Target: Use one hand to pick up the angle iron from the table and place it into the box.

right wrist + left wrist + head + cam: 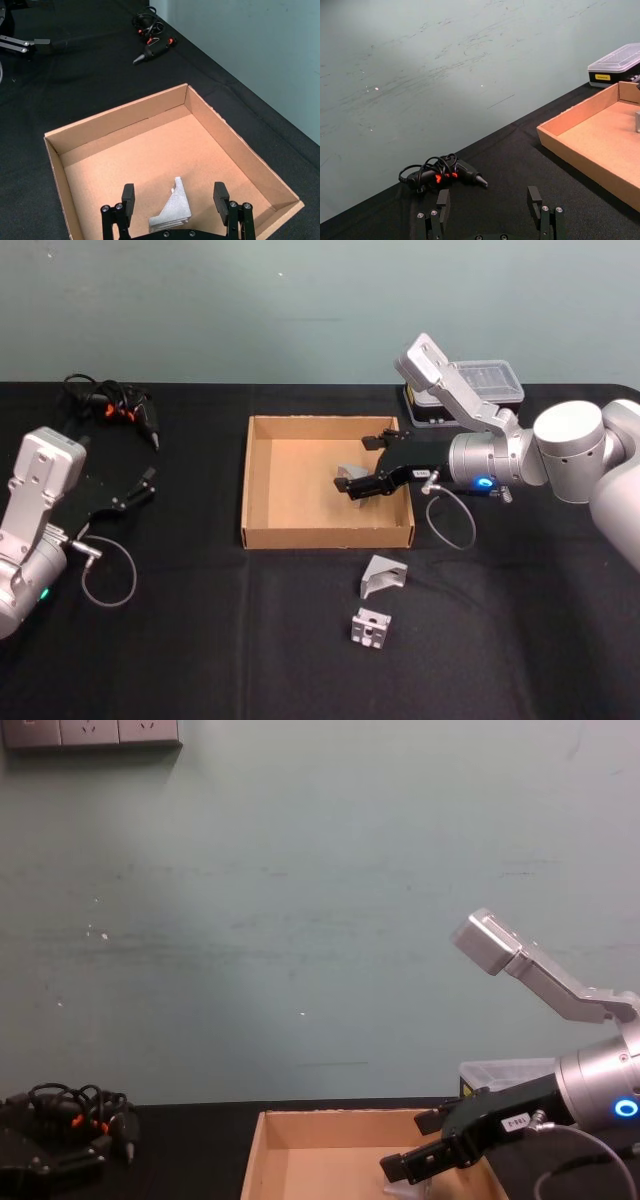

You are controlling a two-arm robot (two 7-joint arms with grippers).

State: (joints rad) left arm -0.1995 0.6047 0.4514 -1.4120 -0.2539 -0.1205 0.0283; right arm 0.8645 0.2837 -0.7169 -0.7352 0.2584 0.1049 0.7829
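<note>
— Where's the angle iron?
— Lying on the floor of the box, near its right wall, between the right gripper's fingers but clear of both.
— So the jaws?
— Spread wide, low inside the box.
— And the left gripper?
— Parked over the left of the table, jaws apart too. A second bracket lies on the table just in front of the box.

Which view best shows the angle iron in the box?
Right wrist view: the angle iron lies on the box floor between the open jaws of the right gripper. Head view shows it partly behind the gripper; chest and left wrist views catch slivers.
</note>
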